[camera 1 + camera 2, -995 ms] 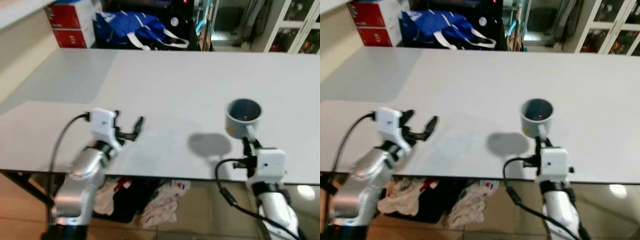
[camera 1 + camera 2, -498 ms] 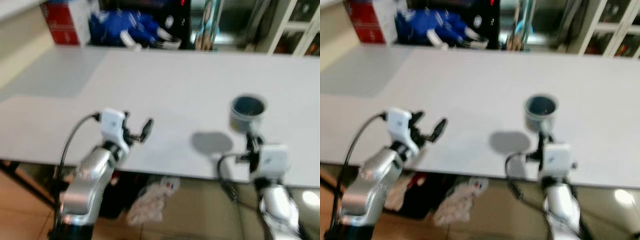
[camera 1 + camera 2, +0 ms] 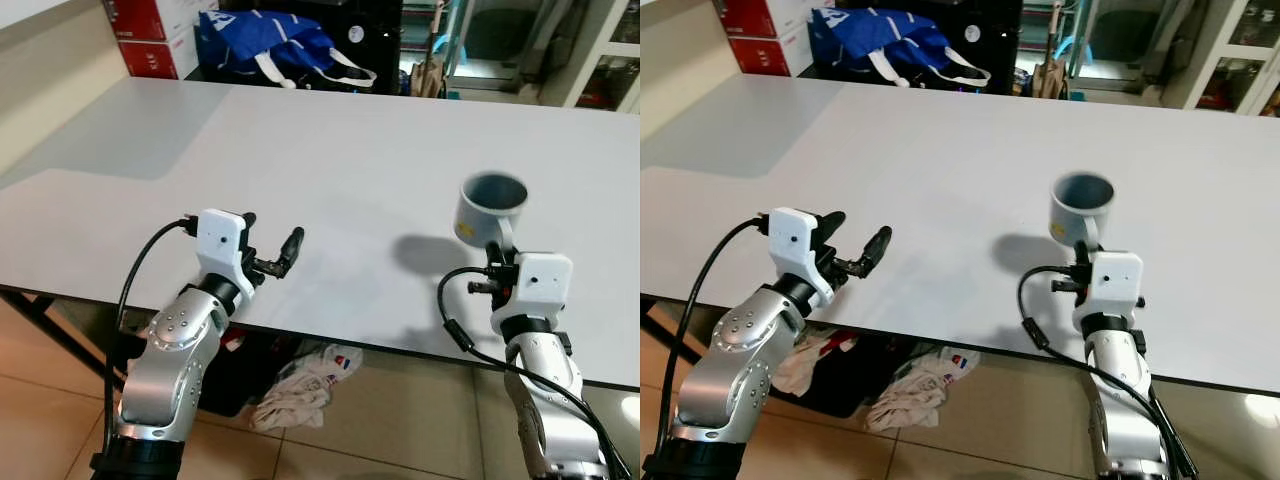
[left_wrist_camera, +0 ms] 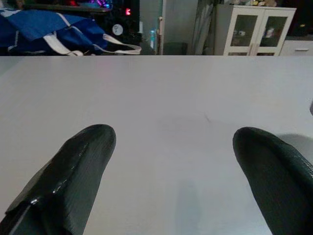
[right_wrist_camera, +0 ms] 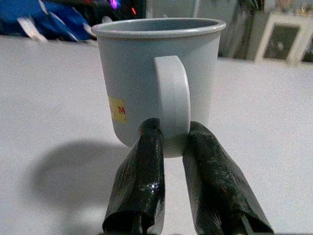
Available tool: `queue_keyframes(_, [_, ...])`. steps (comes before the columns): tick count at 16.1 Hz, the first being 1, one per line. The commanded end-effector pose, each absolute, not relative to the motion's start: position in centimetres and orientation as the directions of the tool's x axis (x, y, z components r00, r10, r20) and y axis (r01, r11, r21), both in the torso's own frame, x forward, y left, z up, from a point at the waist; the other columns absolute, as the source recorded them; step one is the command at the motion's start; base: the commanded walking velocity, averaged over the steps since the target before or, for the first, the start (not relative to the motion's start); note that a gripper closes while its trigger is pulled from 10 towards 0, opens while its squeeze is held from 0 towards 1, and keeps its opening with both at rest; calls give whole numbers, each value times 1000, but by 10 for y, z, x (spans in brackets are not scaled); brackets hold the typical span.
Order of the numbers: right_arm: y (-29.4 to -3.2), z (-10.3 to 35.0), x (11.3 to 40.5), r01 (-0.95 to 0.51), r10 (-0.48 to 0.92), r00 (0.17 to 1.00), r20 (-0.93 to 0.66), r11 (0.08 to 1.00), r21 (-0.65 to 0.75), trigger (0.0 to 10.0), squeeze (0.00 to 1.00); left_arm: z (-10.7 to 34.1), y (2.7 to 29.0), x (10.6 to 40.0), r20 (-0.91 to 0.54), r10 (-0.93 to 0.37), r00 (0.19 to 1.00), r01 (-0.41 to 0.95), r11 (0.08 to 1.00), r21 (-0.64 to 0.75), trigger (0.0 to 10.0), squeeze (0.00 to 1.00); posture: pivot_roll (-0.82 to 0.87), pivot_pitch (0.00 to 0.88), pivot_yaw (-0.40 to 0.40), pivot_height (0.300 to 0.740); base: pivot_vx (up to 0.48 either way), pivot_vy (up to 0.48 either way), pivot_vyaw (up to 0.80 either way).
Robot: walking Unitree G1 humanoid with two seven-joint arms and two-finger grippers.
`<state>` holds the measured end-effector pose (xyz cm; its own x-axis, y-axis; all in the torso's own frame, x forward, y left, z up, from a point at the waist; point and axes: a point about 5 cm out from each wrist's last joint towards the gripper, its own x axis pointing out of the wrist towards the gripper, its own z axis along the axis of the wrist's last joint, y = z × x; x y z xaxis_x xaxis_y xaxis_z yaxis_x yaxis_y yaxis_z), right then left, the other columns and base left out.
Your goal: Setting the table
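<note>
A grey-blue mug (image 3: 489,208) with a small yellow label hangs above the white table (image 3: 330,150) on the right side, casting a shadow on the tabletop to its left. My right gripper (image 5: 170,142) is shut on the mug's handle (image 5: 172,100), one black finger on each side of it. My left gripper (image 3: 270,243) is over the table's near edge on the left. It is open, and its two fingers (image 4: 80,161) stand wide apart with nothing between them.
A blue bag (image 3: 268,45) and red boxes (image 3: 150,35) lie beyond the table's far edge. A white cabinet with glass doors (image 4: 254,29) stands at the back right. Crumpled cloth (image 3: 300,385) lies on the tiled floor under the table.
The camera has shifted and the picture has sharpened. My left gripper sits slightly further right over the table edge. The mug stays held in my right gripper at about the same height.
</note>
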<state>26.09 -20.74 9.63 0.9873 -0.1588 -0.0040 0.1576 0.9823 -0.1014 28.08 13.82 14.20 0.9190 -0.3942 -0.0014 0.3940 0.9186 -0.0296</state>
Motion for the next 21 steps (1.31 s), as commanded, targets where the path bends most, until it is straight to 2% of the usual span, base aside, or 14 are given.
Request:
queue_keyframes(1, [-218, 91, 260, 214, -216, 976, -16, 973, -88, 0, 0, 145, 141, 280, 0, -391, 920, 391, 920, -17, 10000, 0, -42, 5, 41, 740, 0, 0, 0])
queue_keyframes(8, [-224, 62, 239, 267, -277, 954, -117, 959, -95, 0, 0, 145, 142, 278, -8, -401, 916, 401, 916, -19, 10000, 0, -47, 10, 43, 740, 0, 0, 0])
queue_keyframes(9, [-225, 59, 237, 265, -277, 951, -135, 959, -106, 3176, 0, 144, 141, 278, -8, -403, 915, 403, 915, -21, 10000, 0, -50, 8, 43, 740, 0, 0, 0])
queue_keyframes(10, [-225, 55, 235, 259, -273, 950, -153, 960, -108, 10000, 0, 144, 140, 278, -8, -405, 914, 405, 914, -23, 10000, 0, -51, 8, 44, 740, 0, 0, 0])
queue_keyframes(14, [-228, 47, 231, 220, -241, 948, -209, 968, -120, 10000, 0, 145, 139, 277, -8, -410, 912, 409, 912, -27, 10000, 0, -52, 6, 43, 740, 0, 0, 0])
queue_keyframes(15, [-229, 45, 230, 205, -229, 947, -225, 970, -128, 10000, 769, 144, 138, 277, -9, -411, 912, 410, 911, -28, 10000, 0, -52, 6, 43, 740, 0, 0, 0])
queue_keyframes(16, [-229, 43, 230, 188, -215, 946, -242, 974, -129, 10000, 1000, 144, 138, 277, -9, -411, 911, 411, 911, -30, 10000, 0, -51, 5, 42, 740, 0, 0, 0])
queue_keyframes(21, [-227, 44, 232, 171, -196, 948, -249, 978, -122, 10000, 1000, 145, 137, 278, -9, -410, 912, 409, 912, -34, 10000, 0, -53, 3, 41, 740, 0, 0, 0])
